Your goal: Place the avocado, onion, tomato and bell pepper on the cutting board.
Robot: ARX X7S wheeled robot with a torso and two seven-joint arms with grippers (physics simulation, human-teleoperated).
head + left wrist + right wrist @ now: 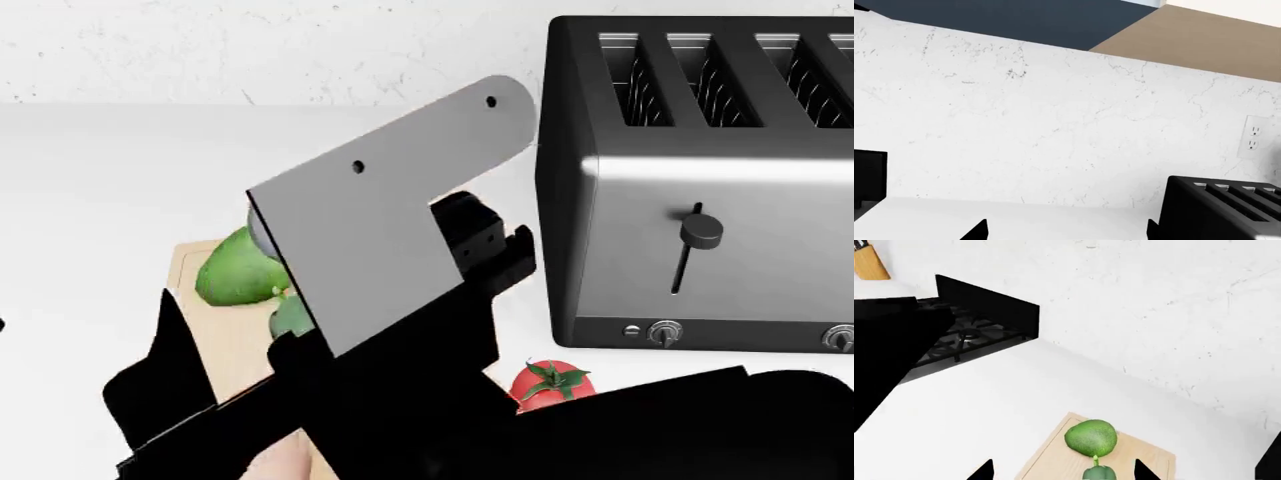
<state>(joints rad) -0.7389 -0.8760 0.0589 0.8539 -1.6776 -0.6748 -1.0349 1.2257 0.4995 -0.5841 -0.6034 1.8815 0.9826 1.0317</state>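
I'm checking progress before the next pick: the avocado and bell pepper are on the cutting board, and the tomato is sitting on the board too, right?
Not quite. The avocado and bell pepper are on the cutting board, but the tomato is off it, on the white counter in front of the toaster. The head view shows this.

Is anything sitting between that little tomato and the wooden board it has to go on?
In the head view, the tomato lies on the counter in front of the toaster, off the board. The robot's own dark arm covers the stretch between them, so nothing visible blocks the way, but that patch is hidden.
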